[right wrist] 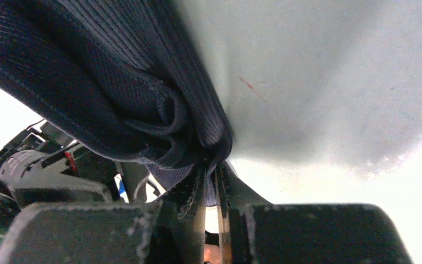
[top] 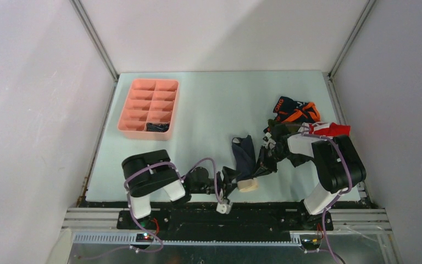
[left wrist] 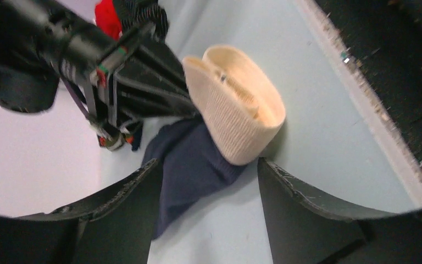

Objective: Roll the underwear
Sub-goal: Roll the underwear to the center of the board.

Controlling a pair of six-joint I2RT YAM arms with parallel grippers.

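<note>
One rolled pair (top: 157, 127) sits in the tray (top: 125, 118) at ten o'clock. The navy underwear (top: 244, 154) at six lies unrolled, with the right gripper (right wrist: 213, 171) clamped on it and the left gripper (left wrist: 207, 162) spread wide. A pile (top: 296, 113) waits at two.

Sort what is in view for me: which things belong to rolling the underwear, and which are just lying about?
Belongs to the job:
- navy briefs with beige waistband, pinched in the right arm's jaws
- black-orange briefs
- red-white briefs

Lying about:
- pink tray, with a dark bundle in one compartment
</note>
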